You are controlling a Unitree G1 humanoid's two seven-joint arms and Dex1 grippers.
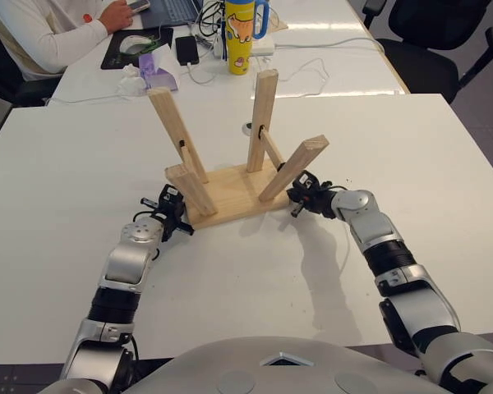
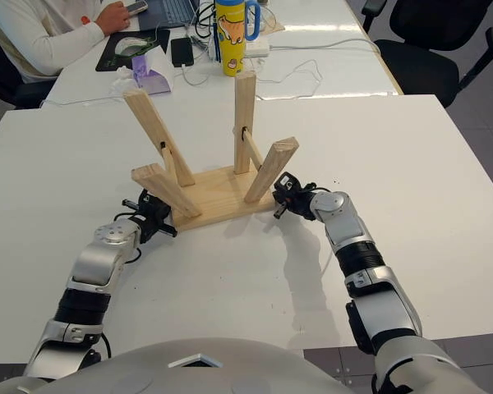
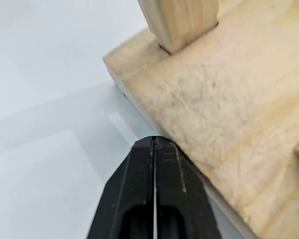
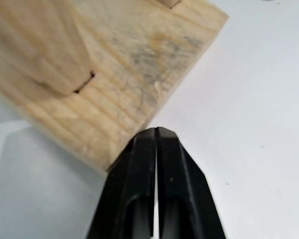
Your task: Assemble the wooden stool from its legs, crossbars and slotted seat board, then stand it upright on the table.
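The wooden stool lies upside down in the middle of the white table. Its seat board is flat on the table and the legs point up: one at the back left, one at the back right, and a slanted one each at the front left and front right. A crossbar runs between the right-hand legs. My left gripper is shut, its tips against the board's front left edge. My right gripper is shut, its tips at the board's front right corner.
On the desk behind stand a yellow bottle, a purple object, a phone and cables. A person sits at the back left. Office chairs stand at the back right. Bare table stretches left, right and in front of the stool.
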